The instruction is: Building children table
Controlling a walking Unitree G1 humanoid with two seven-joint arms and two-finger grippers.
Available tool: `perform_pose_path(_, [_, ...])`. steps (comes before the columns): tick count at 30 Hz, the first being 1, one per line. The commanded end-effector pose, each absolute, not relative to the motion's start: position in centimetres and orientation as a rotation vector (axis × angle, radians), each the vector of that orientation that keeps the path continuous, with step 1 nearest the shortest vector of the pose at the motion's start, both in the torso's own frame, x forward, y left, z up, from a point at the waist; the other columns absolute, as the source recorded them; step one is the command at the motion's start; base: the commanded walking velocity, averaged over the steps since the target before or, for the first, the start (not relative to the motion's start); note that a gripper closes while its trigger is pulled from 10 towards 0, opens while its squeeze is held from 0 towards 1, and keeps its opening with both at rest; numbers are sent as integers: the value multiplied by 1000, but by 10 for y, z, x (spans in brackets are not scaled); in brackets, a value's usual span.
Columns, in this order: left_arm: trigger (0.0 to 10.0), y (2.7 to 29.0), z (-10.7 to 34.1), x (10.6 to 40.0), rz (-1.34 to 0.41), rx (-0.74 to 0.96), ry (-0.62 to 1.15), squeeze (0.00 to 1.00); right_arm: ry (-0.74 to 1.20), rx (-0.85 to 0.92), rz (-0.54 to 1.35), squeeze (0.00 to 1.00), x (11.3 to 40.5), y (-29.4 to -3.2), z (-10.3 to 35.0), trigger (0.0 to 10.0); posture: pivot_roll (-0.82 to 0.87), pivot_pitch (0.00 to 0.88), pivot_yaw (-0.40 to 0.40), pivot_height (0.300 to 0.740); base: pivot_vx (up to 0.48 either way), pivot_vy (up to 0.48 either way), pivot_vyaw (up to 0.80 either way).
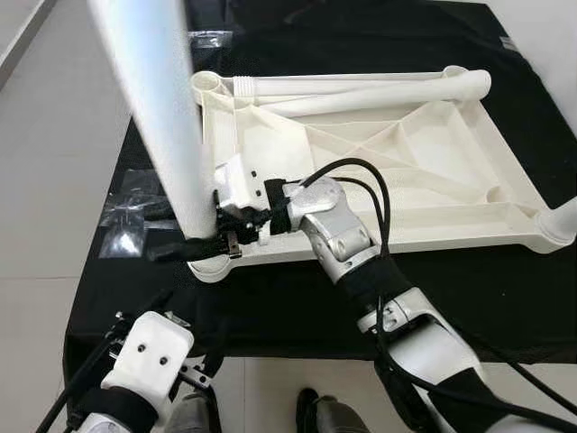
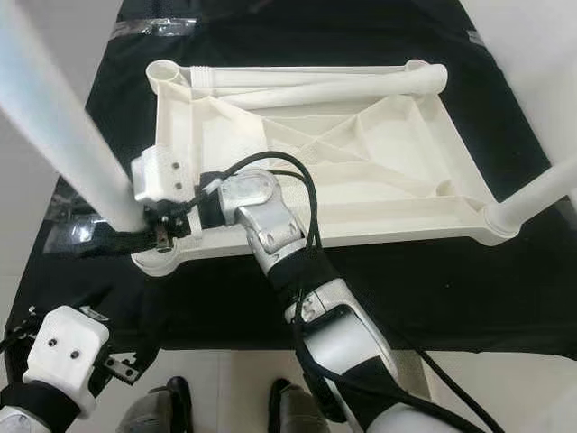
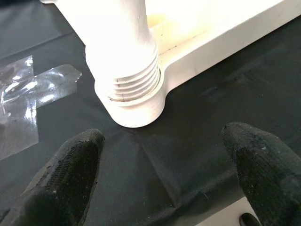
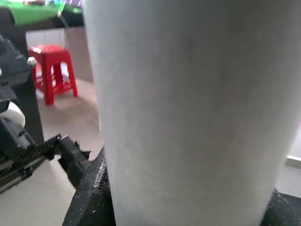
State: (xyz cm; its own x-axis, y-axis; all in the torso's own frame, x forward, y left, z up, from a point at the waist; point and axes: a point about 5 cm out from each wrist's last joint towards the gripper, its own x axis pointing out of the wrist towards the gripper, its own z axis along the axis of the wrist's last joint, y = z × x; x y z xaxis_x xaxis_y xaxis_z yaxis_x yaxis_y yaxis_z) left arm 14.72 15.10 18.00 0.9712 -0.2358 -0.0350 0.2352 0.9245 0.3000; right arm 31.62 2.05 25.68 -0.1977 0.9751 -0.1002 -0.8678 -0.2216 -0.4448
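Note:
A white plastic table top (image 1: 406,153) lies upside down on a black cloth (image 1: 297,307). A white leg (image 1: 158,108) stands upright in its near-left corner socket (image 1: 212,268). My right gripper (image 1: 194,236) is shut on this leg just above the socket, and the right wrist view has a finger (image 4: 94,193) on each side of it. The leg's threaded end (image 3: 131,80) sits in the socket with several threads still showing. My left gripper (image 3: 164,155) is open and empty, low over the cloth just in front of that corner. A second leg (image 2: 532,198) stands in the near-right corner.
Two loose legs (image 1: 361,90) lie along the far side of the table top. Strips of clear tape are stuck on the cloth left of the socket. The cloth's near edge meets pale floor tiles (image 1: 270,388). A red stool (image 4: 54,70) stands farther off.

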Motion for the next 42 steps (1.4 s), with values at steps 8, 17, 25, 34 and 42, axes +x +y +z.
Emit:
perform_pose_path(8, [10000,152,171,148,-236,303,50,0,-13,-346,1673,0,333,8,220,10000,128,340,-138,740,0,0,0])
perform_pose_path(17, [10000,152,171,149,-234,301,52,0,61,-197,1476,0,348,10,220,10000,127,341,-137,740,0,0,0])
perform_pose_path(25, [10000,153,170,149,-235,301,54,0,69,-177,1426,0,348,6,215,10000,128,339,-134,740,0,0,0])
perform_pose_path(34, [10000,153,170,149,-234,301,56,0,9,-142,1295,0,345,4,205,10000,124,337,-132,740,0,0,0])
perform_pose_path(42, [10000,154,169,149,-235,302,60,0,-92,-83,1265,0,326,14,196,10000,126,327,-126,740,0,0,0])
